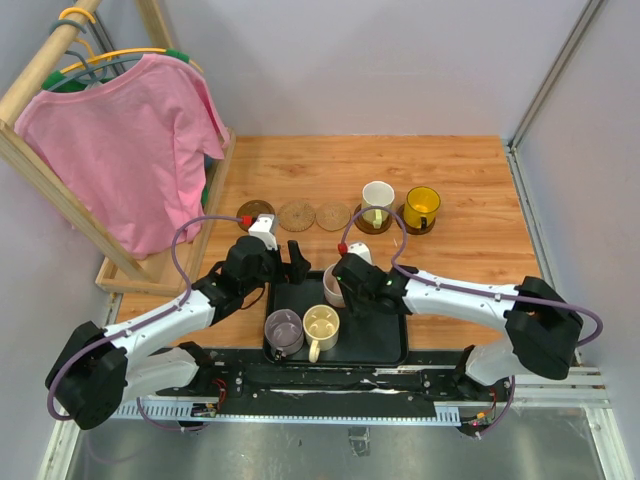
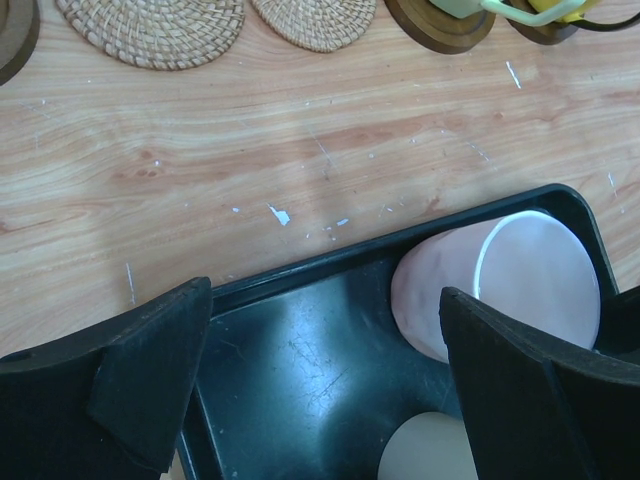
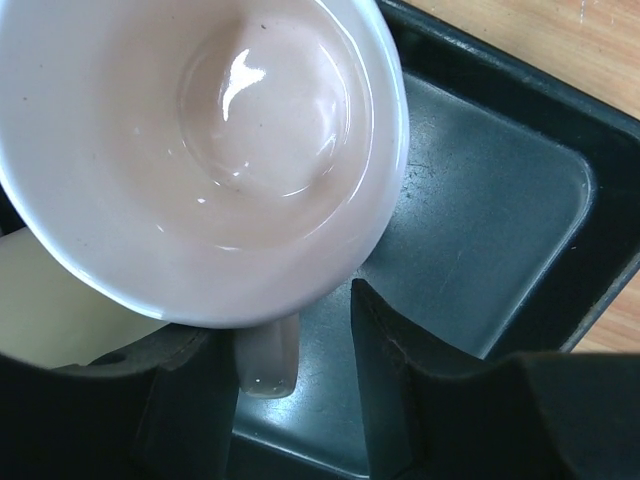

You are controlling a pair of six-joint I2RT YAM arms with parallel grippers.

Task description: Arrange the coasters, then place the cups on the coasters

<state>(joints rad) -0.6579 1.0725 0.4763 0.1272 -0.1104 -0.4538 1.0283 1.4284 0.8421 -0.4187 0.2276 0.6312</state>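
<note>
Straddles the handle of the pale pink glazed mug [image 3: 200,150], upper left of frame in the black rectangular tray [image 3: 490,200], with the right gripper [image 3: 290,335] half-closed, not yet pinching — likely for lifting — left gripper [image 2: 325,310] gaping, empty.

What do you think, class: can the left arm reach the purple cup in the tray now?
Probably yes. The left gripper hangs open over the tray, near its far left corner; the purple cup stands upright nearer the arm, uncovered. The right gripper is off at the pink cup.
</note>
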